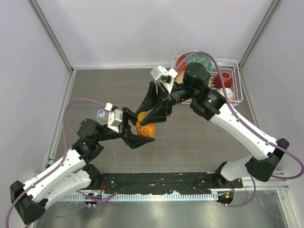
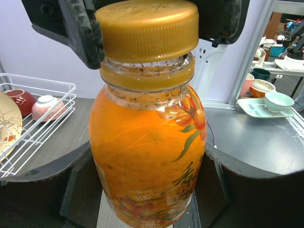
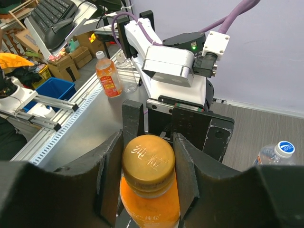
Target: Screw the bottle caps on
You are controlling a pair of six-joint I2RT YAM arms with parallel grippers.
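The squat orange bottle (image 1: 145, 128) is upright in the air above the table's middle, held around its body by my left gripper (image 1: 139, 129), which is shut on it; it also shows in the left wrist view (image 2: 147, 156). The amber-orange cap (image 2: 147, 28) sits on its neck. My right gripper (image 1: 153, 118) is shut on that cap (image 3: 148, 164) from the side, one finger on each side. The clear water bottle (image 1: 100, 114) stands at the left behind my left wrist, with the white, bluish cap (image 3: 285, 147) on top of it.
A white wire basket (image 1: 237, 80) at the back right holds patterned plates (image 1: 197, 59) and a red bowl (image 1: 223, 80). Grey walls close the back and both sides of the table.
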